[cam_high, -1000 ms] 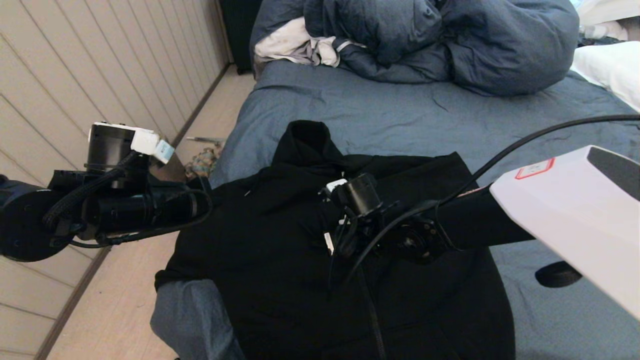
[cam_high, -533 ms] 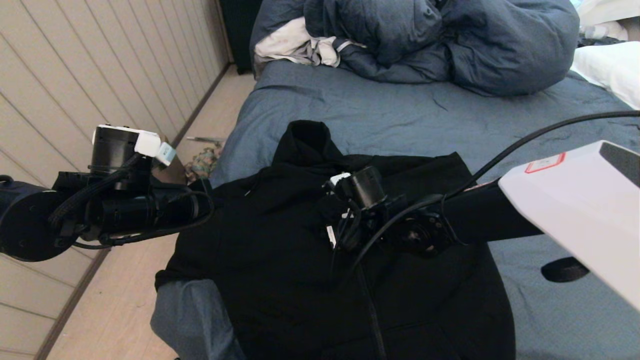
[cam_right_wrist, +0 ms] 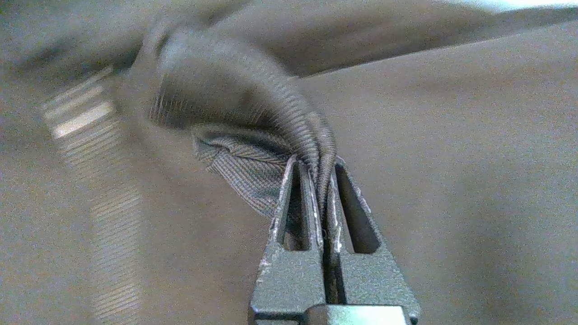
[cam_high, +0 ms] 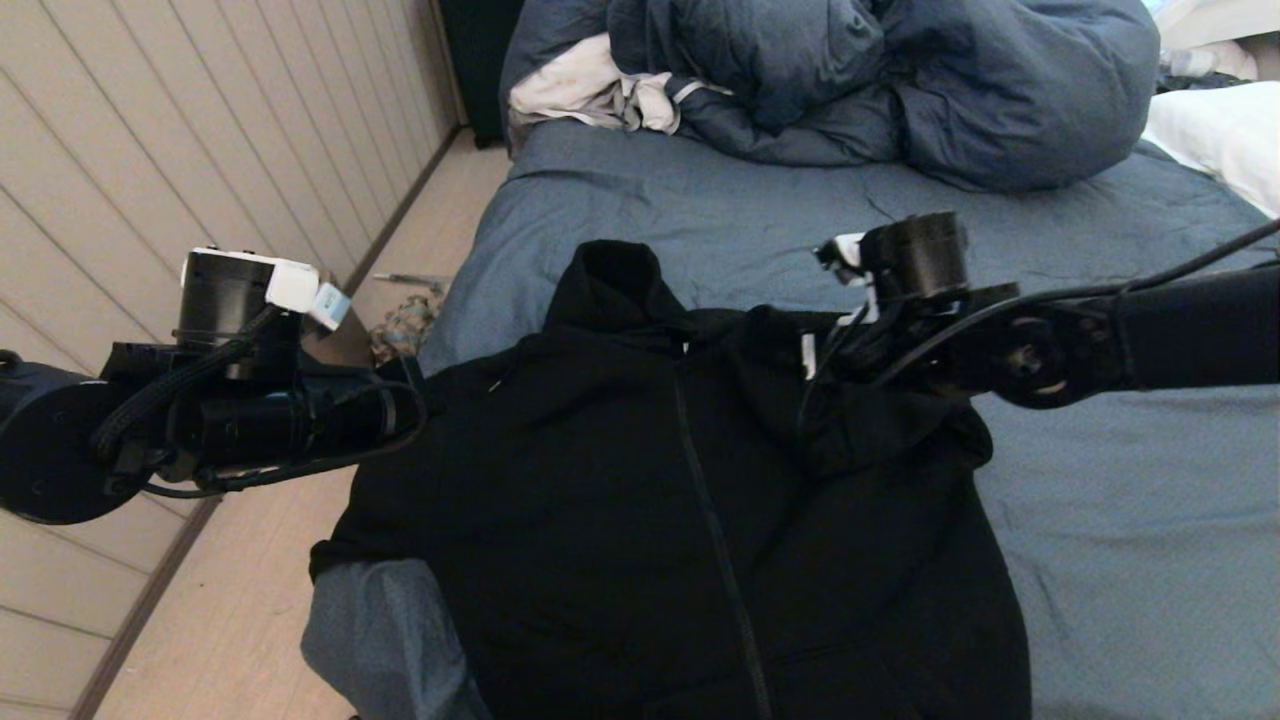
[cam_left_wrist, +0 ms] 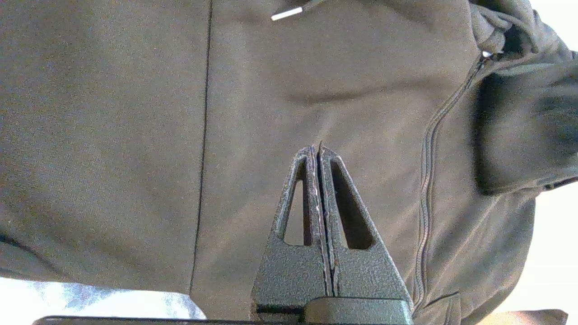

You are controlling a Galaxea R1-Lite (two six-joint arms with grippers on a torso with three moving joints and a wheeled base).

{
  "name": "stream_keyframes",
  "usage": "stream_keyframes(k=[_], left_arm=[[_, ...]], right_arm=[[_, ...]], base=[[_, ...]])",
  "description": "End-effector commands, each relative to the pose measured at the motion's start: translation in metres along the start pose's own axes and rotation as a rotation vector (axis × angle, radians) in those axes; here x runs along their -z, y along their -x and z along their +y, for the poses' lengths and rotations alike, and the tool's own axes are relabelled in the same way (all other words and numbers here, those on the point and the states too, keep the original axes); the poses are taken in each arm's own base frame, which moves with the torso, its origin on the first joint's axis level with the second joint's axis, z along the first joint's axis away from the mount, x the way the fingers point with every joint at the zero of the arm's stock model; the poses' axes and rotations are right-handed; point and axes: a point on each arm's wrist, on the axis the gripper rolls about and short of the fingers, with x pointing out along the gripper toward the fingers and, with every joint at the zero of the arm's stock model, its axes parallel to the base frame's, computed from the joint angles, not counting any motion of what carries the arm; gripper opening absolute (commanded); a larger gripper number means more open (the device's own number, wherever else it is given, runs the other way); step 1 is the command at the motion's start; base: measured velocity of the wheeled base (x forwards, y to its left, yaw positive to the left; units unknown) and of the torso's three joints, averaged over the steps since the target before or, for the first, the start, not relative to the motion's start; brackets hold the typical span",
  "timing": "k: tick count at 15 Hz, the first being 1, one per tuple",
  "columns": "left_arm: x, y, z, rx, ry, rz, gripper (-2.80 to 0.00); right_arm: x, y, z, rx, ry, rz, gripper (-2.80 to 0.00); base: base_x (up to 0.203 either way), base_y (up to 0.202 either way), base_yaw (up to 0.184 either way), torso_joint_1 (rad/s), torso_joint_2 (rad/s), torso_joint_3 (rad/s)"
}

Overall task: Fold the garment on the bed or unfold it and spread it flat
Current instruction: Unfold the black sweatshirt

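Note:
The garment (cam_high: 600, 500), a black zip-front hoodie, lies face up on the bed (cam_high: 700, 210) with its hood pointing away from me. My right gripper (cam_high: 822, 388) hovers over its left shoulder area, shut on the ribbed sleeve cuff (cam_right_wrist: 253, 104), which rises bunched from the fingers (cam_right_wrist: 295, 189). The lifted sleeve fabric (cam_high: 860, 430) hangs in folds under it. My left gripper (cam_left_wrist: 317, 149) is shut with nothing in it, held above the garment's right chest (cam_left_wrist: 135, 135), at the left edge of the garment in the head view (cam_high: 415, 395). The zipper (cam_high: 715, 540) runs exposed down the middle.
A puffy dark blue duvet (cam_high: 900, 80) and a white-grey cloth (cam_high: 590, 85) are heaped at the far end of the bed. A white pillow (cam_high: 1220, 140) lies at the far right. Wood floor (cam_high: 250, 600) and a panelled wall (cam_high: 120, 130) border the bed's left side.
My right gripper shut on the sleeve cuff near the zipper, then swung right and away, drawing the sleeve off the chest and uncovering the zipper. The left arm stayed nearly still.

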Motion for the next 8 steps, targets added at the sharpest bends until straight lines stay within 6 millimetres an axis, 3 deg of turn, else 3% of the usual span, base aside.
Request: stream_keyframes(k=[1,2,4,6,8], left_arm=[[-0.001,0.003,-0.001,0.007,0.010,-0.006,-2.80],[-0.002,0.004,-0.002,0.010,0.022,-0.010,-2.80],[-0.001,0.005,-0.003,0.013,0.023,-0.012,-2.80],[-0.001,0.005,-0.004,0.015,0.023,-0.010,-2.80],[0.001,0.005,-0.004,0.018,0.020,-0.005,-2.80]], right_arm=[[-0.028,0.027,-0.067,0.146,-0.046,-0.095,-2.80],[-0.034,0.038,-0.098,0.219,-0.054,-0.118,-2.80],[-0.039,0.058,-0.141,0.323,-0.056,-0.141,-2.80],[-0.034,0.062,-0.170,0.399,-0.065,-0.127,-2.80],[-0.024,0.052,-0.209,0.463,-0.098,-0.094,-2.80]], base=[[0.000,0.000,0.000,0.000,0.00,0.000],[0.000,0.000,0.000,0.000,0.00,0.000],[0.000,0.000,0.000,0.000,0.00,0.000],[0.000,0.000,0.000,0.000,0.00,0.000],[0.000,0.000,0.000,0.000,0.00,0.000]])
